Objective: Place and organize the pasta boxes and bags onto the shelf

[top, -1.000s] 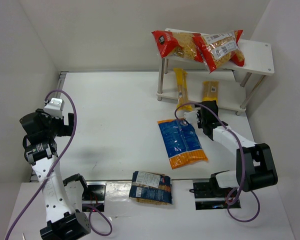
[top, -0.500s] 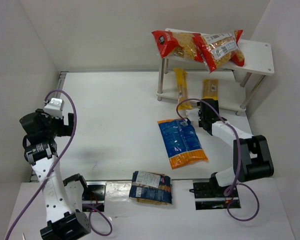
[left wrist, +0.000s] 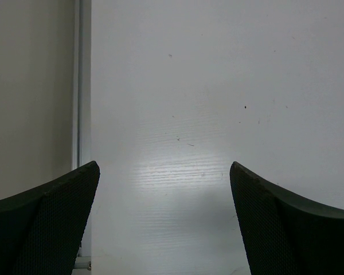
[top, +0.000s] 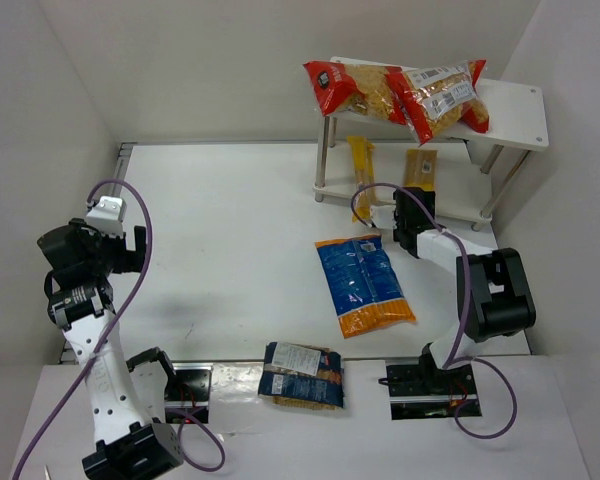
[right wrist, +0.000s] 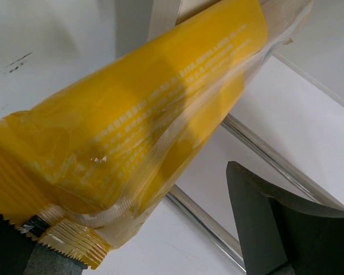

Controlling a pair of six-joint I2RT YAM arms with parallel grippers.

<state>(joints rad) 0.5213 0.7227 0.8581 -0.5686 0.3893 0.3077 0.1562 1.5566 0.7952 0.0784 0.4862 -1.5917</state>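
remote desk, right side: the white desk (top: 230, 220) spreads under both arms, and the two-tier shelf (top: 520, 110) stands just ahead of my right jaws. the blue-and-orange bag (top: 365, 285) lies flat behind and left of those jaws. two red-ended bags (top: 358, 88) (top: 440, 98) sit on the top board beyond them, and the small dark-blue bag (top: 300, 373) is well back by the arm bases. a yellow spaghetti pack (top: 421, 168) (right wrist: 149, 126) lies on the lower board straight ahead, its long axis running away into the shelf. its crimped near end rests by one finger, clear of the other. the right jaws stand apart, clamped on nothing. a second pack (top: 361, 175) lies just left. my left jaws, wide apart over bare desk, are far off, so i judge this one the right arm's.
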